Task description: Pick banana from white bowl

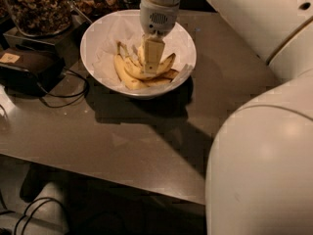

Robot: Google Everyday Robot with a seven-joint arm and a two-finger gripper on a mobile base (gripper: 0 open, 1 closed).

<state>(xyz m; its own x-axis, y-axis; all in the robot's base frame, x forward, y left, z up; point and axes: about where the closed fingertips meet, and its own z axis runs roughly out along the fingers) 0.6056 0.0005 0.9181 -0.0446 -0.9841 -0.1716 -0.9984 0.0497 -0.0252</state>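
Several bananas (131, 73), three or so, yellow with brown-flecked skins, lie fanned on the near side of the white bowl (90, 38), stems pointing up and to the left.

Item: end effector (152, 58), pale, pointing straight down from a white wrist, tip among the upper bananas at the bowl's centre. Whether it is wide, narrow or gripping a fruit cannot be told; the tip reads as one pale block against the skins.

Step in hand, as judged: securing one banana. Handling notes: the grip should close across the width of a single fruit near its middle, not across two lying side by side. Pressure should be modest, since ripe skin bruises and slips. The lift should go straight up until it clears the rim, so the neighbouring bananas and the liner are not dragged along.

Item: white bowl, large, round, deep, at the far middle of the bench (146, 146). Contents: the bananas on a crumpled white paper lining (103, 58).

Item: glass jar (36, 6), far left, beside the bowl, filled with mixed nuts.

Item: second jar (95, 1), behind the bowl, contents dark and nut-like, mostly cut off.

Item: black box (24, 67) with trailing cable (63, 99), left of the bowl.
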